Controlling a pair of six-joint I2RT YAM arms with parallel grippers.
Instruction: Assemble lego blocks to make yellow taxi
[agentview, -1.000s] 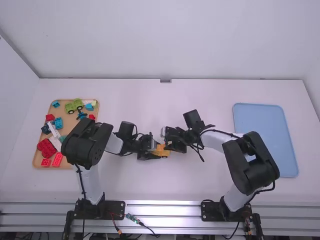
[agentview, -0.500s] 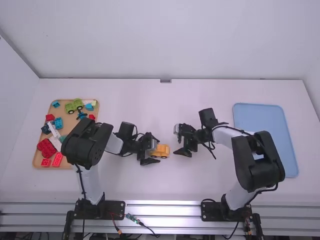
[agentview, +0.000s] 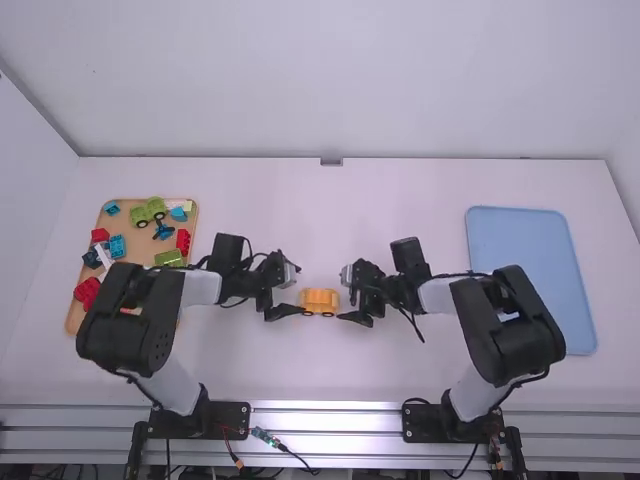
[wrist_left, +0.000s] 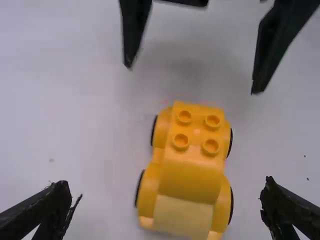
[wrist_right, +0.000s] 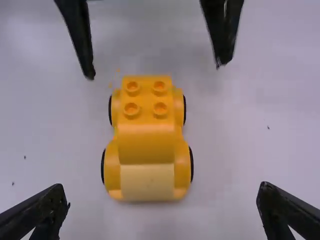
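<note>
standing on wheels (agentview: 308, 314), high view: taxi (agentview: 319, 300) on table (agentview: 340, 370) between left gripper (agentview: 300, 290) and right gripper (agentview: 342, 293), likely for shared reach. left wrist view: left gripper spread wide, probably for clearance. right wrist view: right gripper equally wide; studs (wrist_right: 160, 110) up, perhaps for stacking.

The yellow car (wrist_right: 146, 140) looks smooth, softly glossy plastic.

One yellow plastic toy car (wrist_right: 148, 145) is seen, on which four round studs (wrist_right: 132, 110) and four black wheels (wrist_right: 191, 163) are counted. Two rectangular trays are laid out — one light-blue tray (agentview: 530, 290), one tan tray (agentview: 72, 318). In the latter, one green toy vehicle (agentview: 150, 211) and at least three red plastic blocks (agentview: 183, 240) can be counted — the rest are partly covered.
</note>
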